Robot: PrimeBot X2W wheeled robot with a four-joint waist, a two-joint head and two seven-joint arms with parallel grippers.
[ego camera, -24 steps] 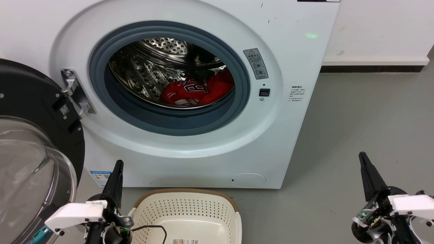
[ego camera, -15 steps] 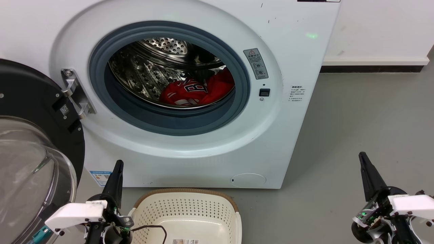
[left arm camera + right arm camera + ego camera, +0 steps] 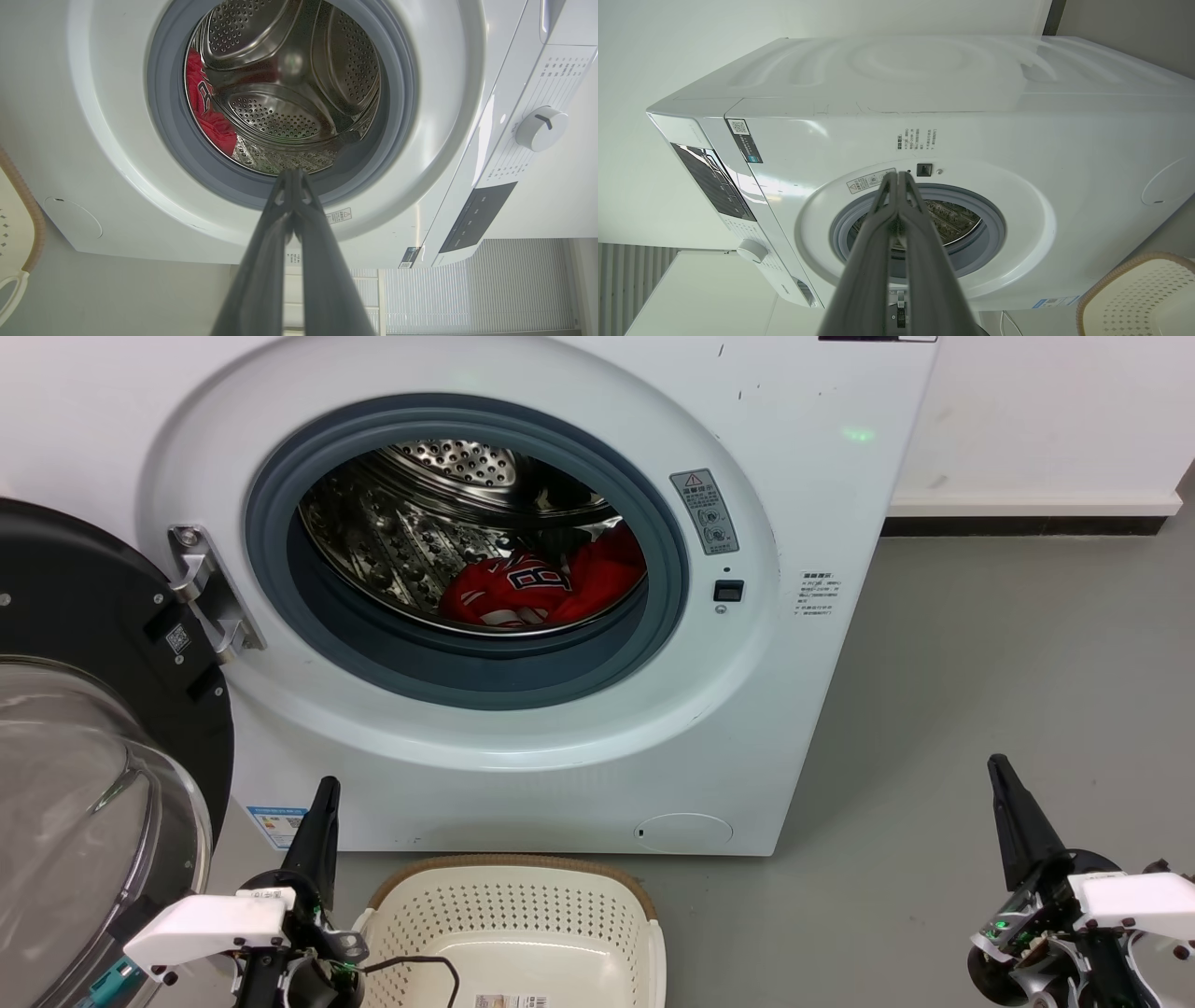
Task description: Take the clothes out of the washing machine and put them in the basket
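Nothing has moved since the earlier frames. The left claw (image 3: 325,795) and the right claw (image 3: 1001,775) are low before the washing machine (image 3: 822,504), each clenched on nothing with its fingers pressed together. The red clothes (image 3: 546,588) lie in the drum behind the open door (image 3: 84,607). The basket (image 3: 509,870) stands on the floor, just in front of the machine.

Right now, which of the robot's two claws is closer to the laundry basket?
The left gripper, just beside the basket; the right gripper stands well apart from it, over the grey floor.
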